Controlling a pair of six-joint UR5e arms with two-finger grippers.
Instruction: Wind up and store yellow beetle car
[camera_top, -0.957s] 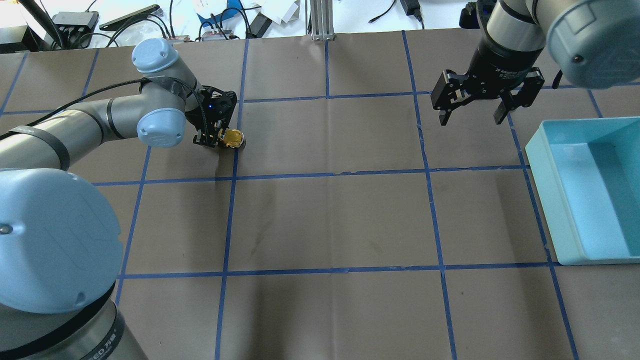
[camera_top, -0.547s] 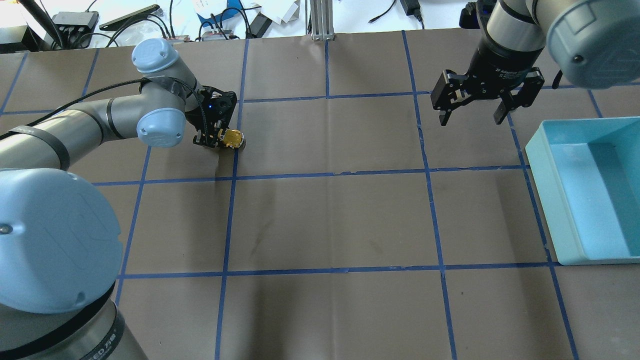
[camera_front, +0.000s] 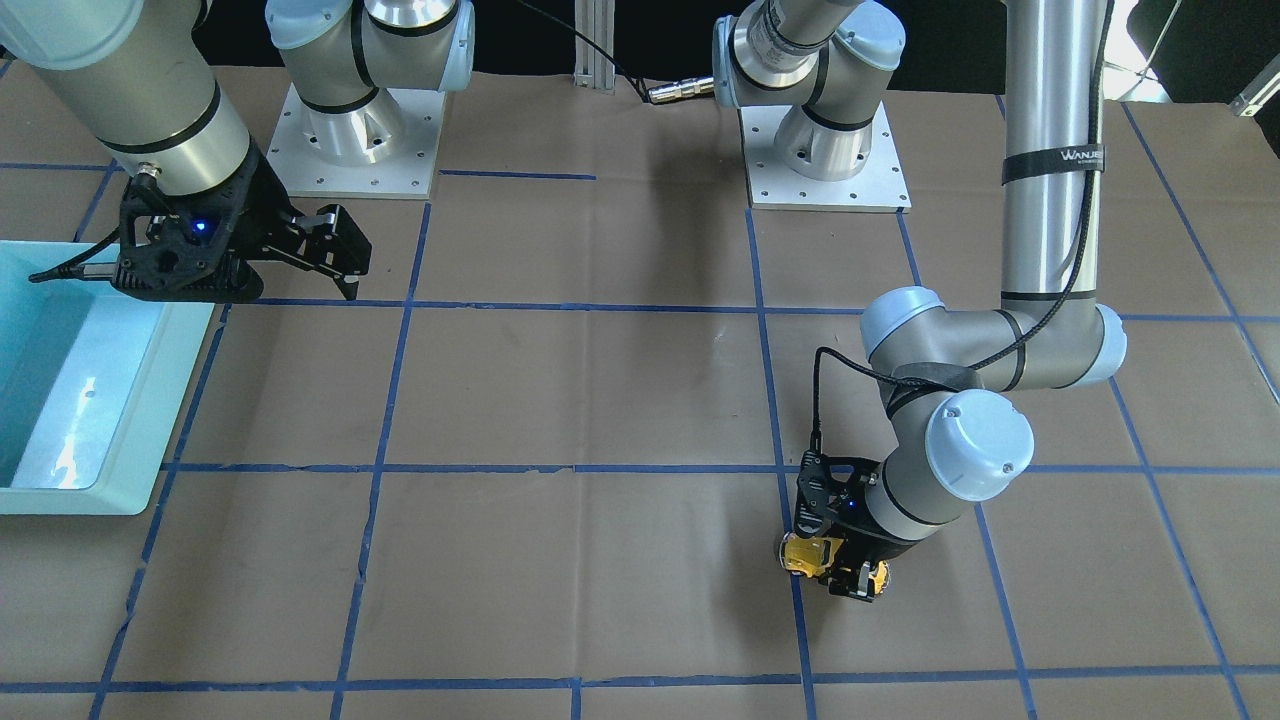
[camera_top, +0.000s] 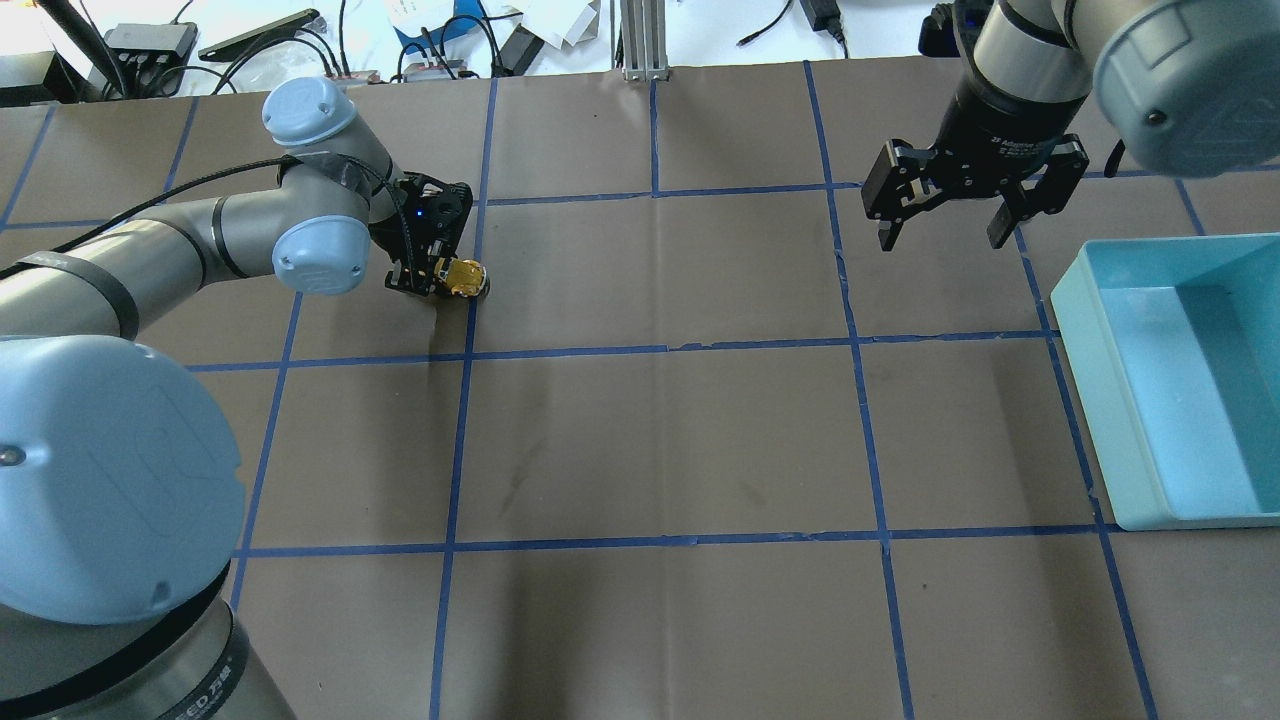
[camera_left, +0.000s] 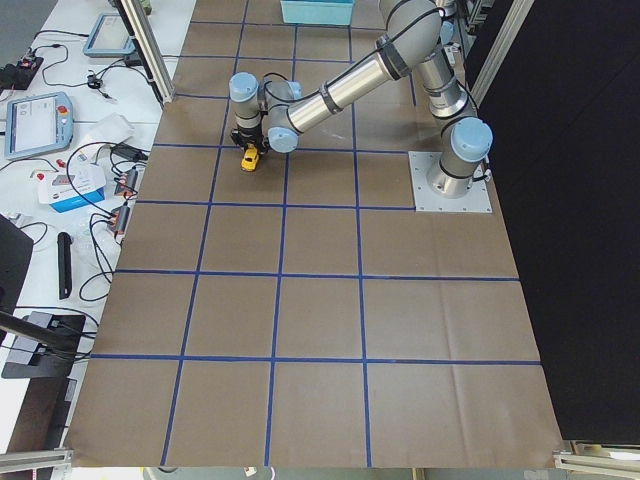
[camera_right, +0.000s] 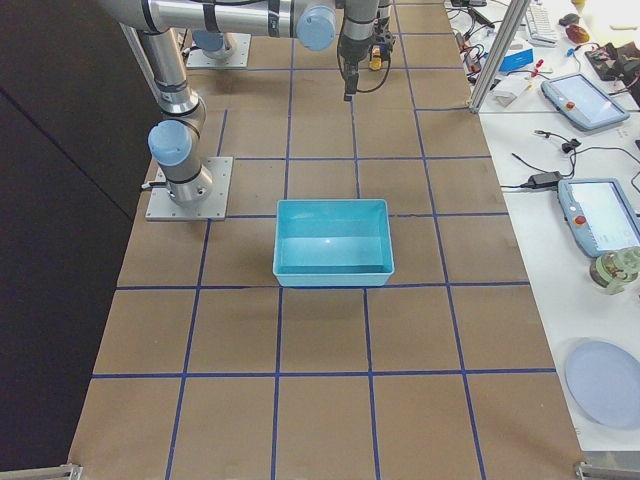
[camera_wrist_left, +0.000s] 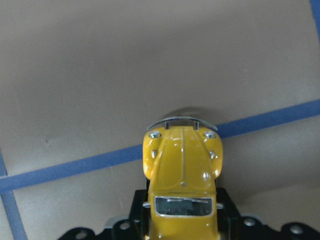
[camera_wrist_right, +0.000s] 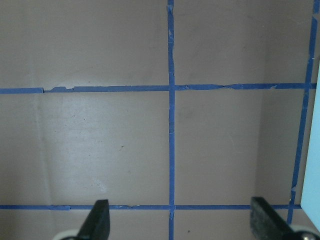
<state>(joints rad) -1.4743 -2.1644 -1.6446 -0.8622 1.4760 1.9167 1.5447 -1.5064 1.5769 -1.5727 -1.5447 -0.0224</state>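
The yellow beetle car (camera_top: 463, 277) (camera_front: 806, 554) (camera_wrist_left: 183, 185) (camera_left: 249, 158) is held low over the brown table at the far left. My left gripper (camera_top: 432, 277) (camera_front: 838, 570) is shut on it, its fingers against the car's sides. In the left wrist view the car's bonnet and chrome bumper point away from the camera, over a blue tape line. My right gripper (camera_top: 944, 232) (camera_front: 335, 262) (camera_wrist_right: 180, 220) hangs open and empty above the table, just left of the bin's far corner.
A light blue bin (camera_top: 1090, 300) (camera_front: 30, 500) (camera_right: 332, 278) stands on the table, well in from its right edge, with nothing visible in it. Blue tape lines (camera_top: 660, 350) divide the brown table into squares. Cables and devices (camera_top: 250, 45) lie beyond the far edge.
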